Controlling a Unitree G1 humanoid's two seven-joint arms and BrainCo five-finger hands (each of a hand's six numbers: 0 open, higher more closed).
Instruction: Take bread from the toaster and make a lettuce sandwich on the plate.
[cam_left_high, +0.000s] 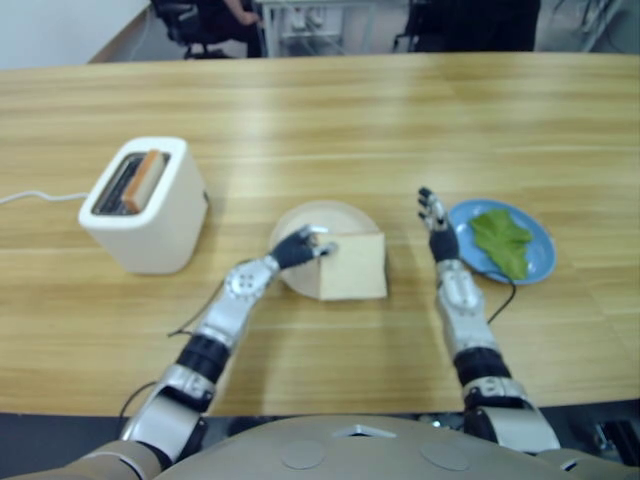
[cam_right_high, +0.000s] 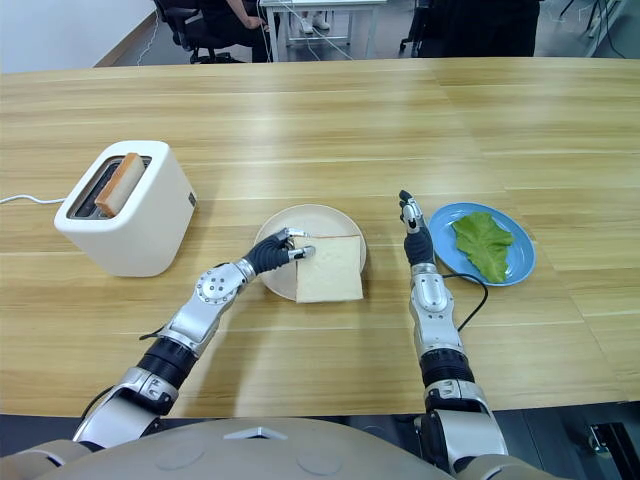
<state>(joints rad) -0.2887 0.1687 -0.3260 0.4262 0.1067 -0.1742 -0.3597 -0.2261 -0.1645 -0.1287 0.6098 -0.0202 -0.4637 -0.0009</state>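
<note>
Nearest, the left hand (cam_right_high: 278, 252) sits at the far-left corner of the pale square bread slice (cam_right_high: 332, 272). It's pinching it, not just touching. The slice is held up above the round cream plate (cam_right_high: 300, 218), hiding its near-right rim. The right hand (cam_right_high: 413, 232) is stretched out straight and holds nothing, between that plate and the blue plate (cam_right_high: 522, 262) with the green lettuce leaf (cam_right_high: 482, 243). Further left is the white toaster (cam_right_high: 130, 225), with a browned slice (cam_right_high: 118, 183) half sunk in its slot and its cord (cam_right_high: 25, 198) cut off at the edge.
</note>
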